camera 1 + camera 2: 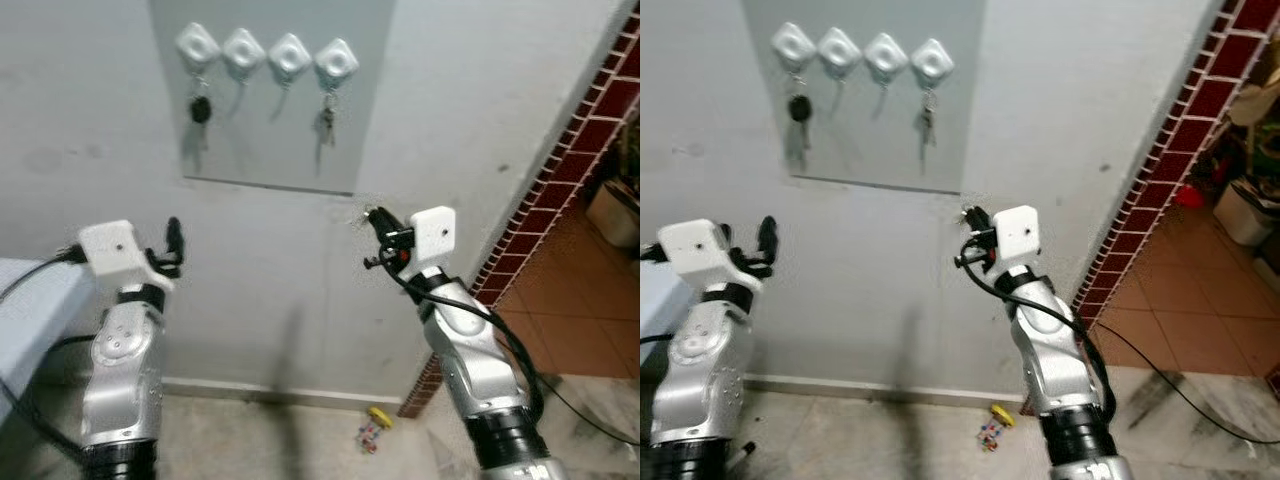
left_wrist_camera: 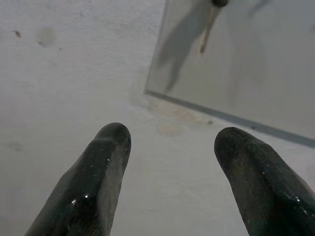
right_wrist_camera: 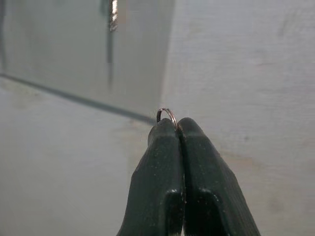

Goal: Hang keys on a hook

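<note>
Reading from your left: the left pincer [image 1: 174, 240] is raised before the wall with its two fingers [image 2: 101, 167] spread wide apart and nothing between them; in its wrist view the lower left corner of the grey panel [image 1: 270, 140] lies ahead and above. On that panel four white hooks sit in a row. The first hook [image 1: 197, 45] carries a black key fob [image 1: 201, 109], the second hook [image 1: 243, 50] and third hook [image 1: 290, 54] appear bare apart from thin shadows, and the fourth hook [image 1: 336, 62] carries a bunch of metal keys [image 1: 325, 123]. Further right, the right pincer [image 1: 378, 222] is pressed fully closed, and a small metal ring [image 3: 167, 116] peeps out at its tips; you may judge this to be the key ring to be hung, though any keys below it are hidden by the fingers. The relation that governs the coming move: the free hooks lie up and to the left of the right pincer, which sits just beyond the panel's lower right corner, so the right arm is both the carrier and the nearer one to the third hook. The ring shows as an open loop at the tips, and will likely need presenting face-on to the hook's prong. On the floor by the brick edging [image 1: 560, 170] lies a small colourful object [image 1: 373, 428].
</note>
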